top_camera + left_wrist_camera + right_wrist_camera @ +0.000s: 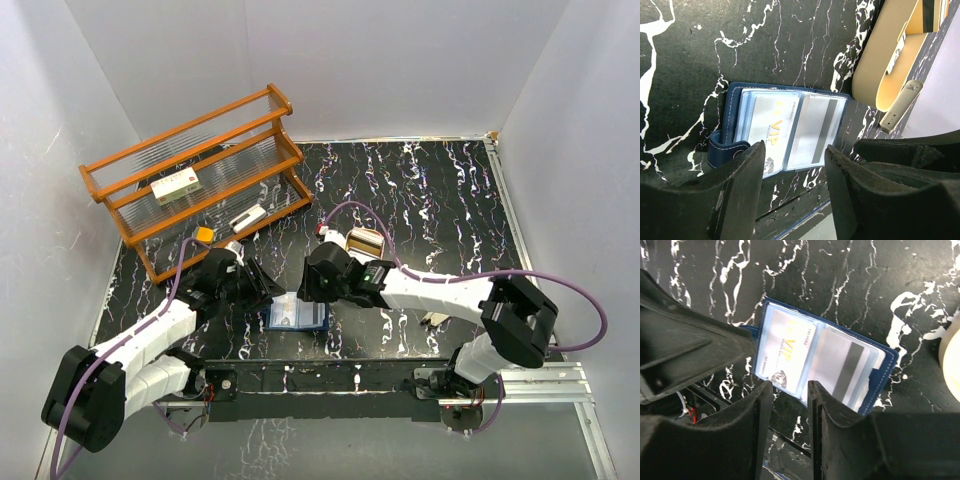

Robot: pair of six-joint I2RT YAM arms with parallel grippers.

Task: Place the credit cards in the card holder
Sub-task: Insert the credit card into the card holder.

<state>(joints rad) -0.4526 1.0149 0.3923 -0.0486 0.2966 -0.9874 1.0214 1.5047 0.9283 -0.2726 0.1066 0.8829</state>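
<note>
Matte jaws, possibly leather card holder (pixel 731 110)

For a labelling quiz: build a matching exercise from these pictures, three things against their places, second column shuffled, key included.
Things:
1. VIP card
2. white box
3. tan tray

Places:
A. on a shelf of the orange rack
B. on the table, beside the open card holder
C. in a clear sleeve of the card holder

Pairs: 1-C, 2-A, 3-B
</note>
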